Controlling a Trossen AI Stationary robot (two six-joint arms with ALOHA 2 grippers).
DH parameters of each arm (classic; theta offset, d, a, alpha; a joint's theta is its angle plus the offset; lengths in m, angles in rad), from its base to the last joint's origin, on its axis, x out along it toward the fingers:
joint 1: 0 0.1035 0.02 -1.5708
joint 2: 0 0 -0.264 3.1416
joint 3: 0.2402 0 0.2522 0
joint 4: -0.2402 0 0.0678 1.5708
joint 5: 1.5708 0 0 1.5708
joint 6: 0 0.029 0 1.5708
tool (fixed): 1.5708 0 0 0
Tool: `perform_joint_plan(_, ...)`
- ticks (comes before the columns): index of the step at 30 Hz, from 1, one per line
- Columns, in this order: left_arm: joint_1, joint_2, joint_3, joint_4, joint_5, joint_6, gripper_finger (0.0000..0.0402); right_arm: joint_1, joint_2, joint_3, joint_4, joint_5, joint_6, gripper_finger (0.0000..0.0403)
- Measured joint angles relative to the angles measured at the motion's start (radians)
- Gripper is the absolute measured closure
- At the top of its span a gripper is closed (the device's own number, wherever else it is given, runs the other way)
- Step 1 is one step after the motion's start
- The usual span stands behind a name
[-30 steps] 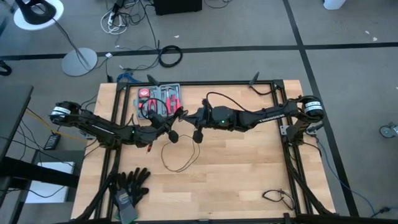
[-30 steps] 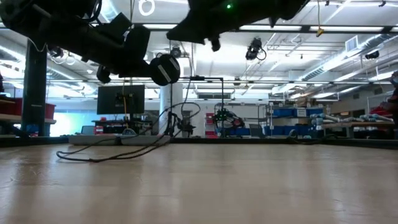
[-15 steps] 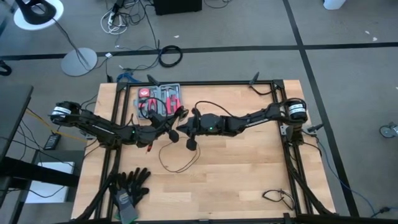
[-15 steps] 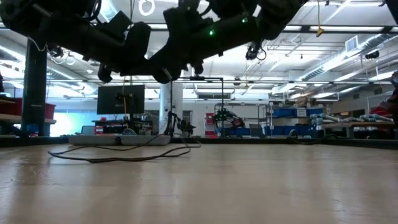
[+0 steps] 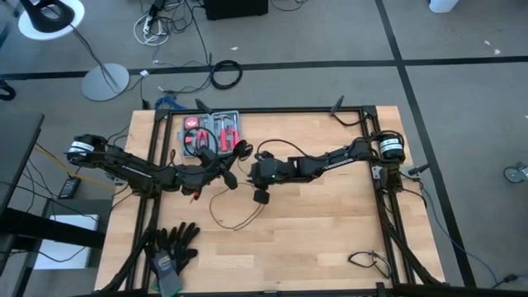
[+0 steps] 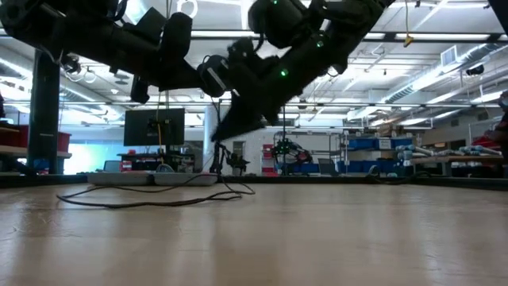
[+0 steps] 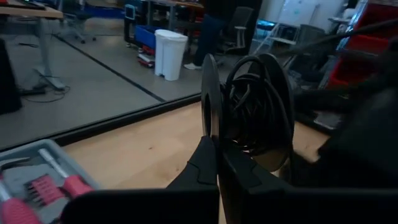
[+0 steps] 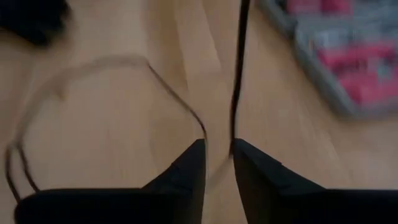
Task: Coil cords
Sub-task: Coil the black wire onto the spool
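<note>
The left claw [image 7: 217, 165] was pressed together on the rim of a black spool [image 7: 252, 112] that carried the wound turns of the cord [image 5: 235, 216], held above the tabletop [image 5: 330, 239] near its middle. The right claw [image 8: 217, 155] was just beside it, pointing down, its fingers [image 8: 186, 168] slightly parted with a taut stretch of cord running between them; whether they touched it could not be told. The rest of the cord lay as a loose loop on the wood below both claws. The risk, as I judged it, was that the parted right claw would let the strand slip free, so the slack would drop and the next turn would go on loose or miss the spool; a pull at a bad angle could also drag turns off the spool's open side. At the far edge of the tabletop a grey tool tray [image 5: 213, 132] held red-handled tools; a pair of black gloves [image 5: 169, 247] lay at the near left corner.
</note>
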Motion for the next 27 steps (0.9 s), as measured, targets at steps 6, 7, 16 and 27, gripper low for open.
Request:
perform_joint_plan(6, 0.0, 0.0, 0.0, 0.067, 0.036, 0.004, 0.0402, -0.002, 0.0, -0.033, -0.071, 0.027, 0.044, 0.0306)
perform_joint_plan(7, 0.0, 0.0, 0.0, 0.085, 0.054, 0.013, 0.0402, -0.002, 0.0, -0.045, -0.059, 0.027, 0.041, 0.0305)
perform_joint_plan(16, 0.0, -0.001, -0.001, 0.09, 0.073, 0.025, 0.0402, 0.013, -0.001, -0.22, 0.386, -0.009, 0.073, 0.0307)
perform_joint_plan(27, 0.0, -0.001, -0.001, 0.107, 0.072, 0.025, 0.0402, -0.024, 0.007, -0.34, 0.674, 0.035, 0.129, 0.0311)
